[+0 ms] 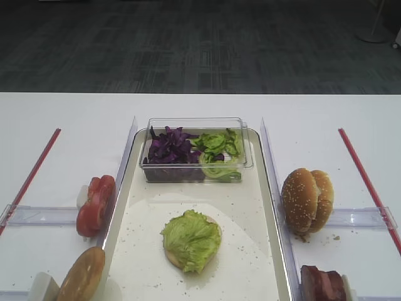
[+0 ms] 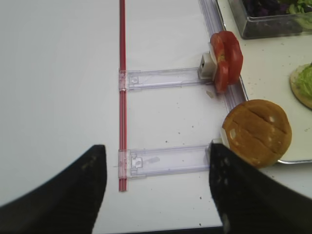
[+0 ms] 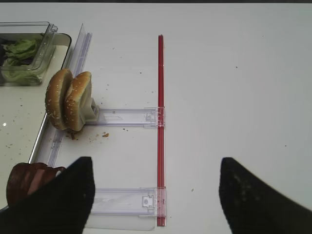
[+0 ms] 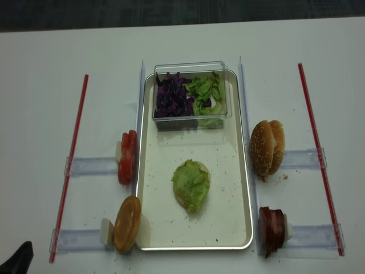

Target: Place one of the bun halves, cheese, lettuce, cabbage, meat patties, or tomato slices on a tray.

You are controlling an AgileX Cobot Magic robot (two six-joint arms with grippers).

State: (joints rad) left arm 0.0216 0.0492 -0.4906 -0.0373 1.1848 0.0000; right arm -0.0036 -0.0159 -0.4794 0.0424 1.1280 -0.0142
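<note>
Both tools hang back here, low in their own wrist views, nothing between their fingers. The right tool (image 3: 153, 195) is spread wide over bare white desk (image 3: 234, 73), and the left tool (image 2: 156, 187) is spread too, dark fingers framing a clear plastic rail (image 2: 165, 160).

Centre of the overhead view: the long cream-white tray with the metallic rim (image 4: 236, 188), crumb-speckled, already carries a pale bun half topped by a ruffled light-green lettuce leaf (image 4: 191, 184). That reads as a burger base begun.

At the tray's top end sits a clear plastic tub (image 4: 191, 65), dark purple shredded cabbage (image 4: 171, 101) on its left, more green leaves on its right.

The rest waits upright in holders beside the tray, on edge, probably so a tool can pinch them: bright red tomato slices (image 4: 128, 156) at middle left, a golden-brown bun piece (image 4: 128, 224) at lower left, two sesame-seeded bun halves (image 4: 267, 147) at middle right, dark reddish-brown meat patties (image 4: 271, 229) at lower right.

The patties lie just beside the right tool's left finger in its wrist view, so I judge them a likely next pick. No cheese that I can make out.
</note>
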